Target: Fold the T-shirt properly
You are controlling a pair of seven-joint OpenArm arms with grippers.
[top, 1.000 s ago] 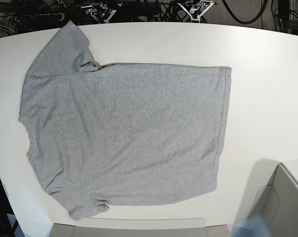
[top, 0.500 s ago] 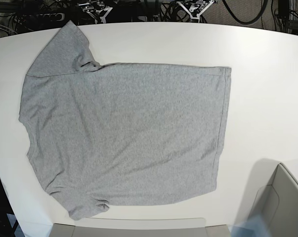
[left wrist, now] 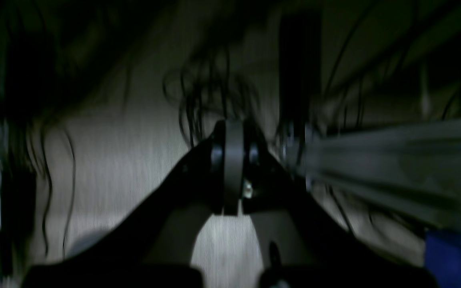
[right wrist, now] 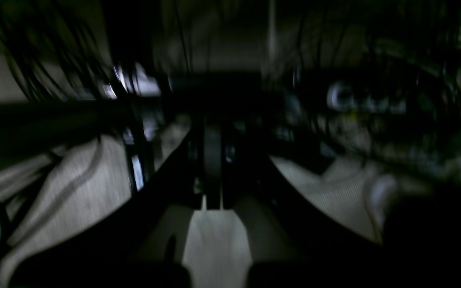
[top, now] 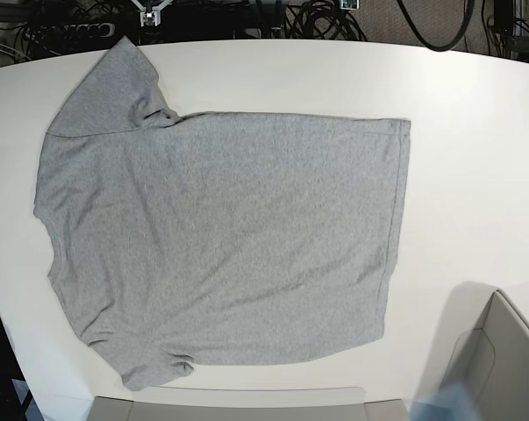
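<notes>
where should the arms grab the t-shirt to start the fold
The T-shirt lies flat and plain side up on the white table, collar end at the image's left and hem at its right. Probably pinch the far long edge at two points, near the far sleeve and the far hem corner, coming from the far side, since that edge lies straight and uncovered.
</notes>
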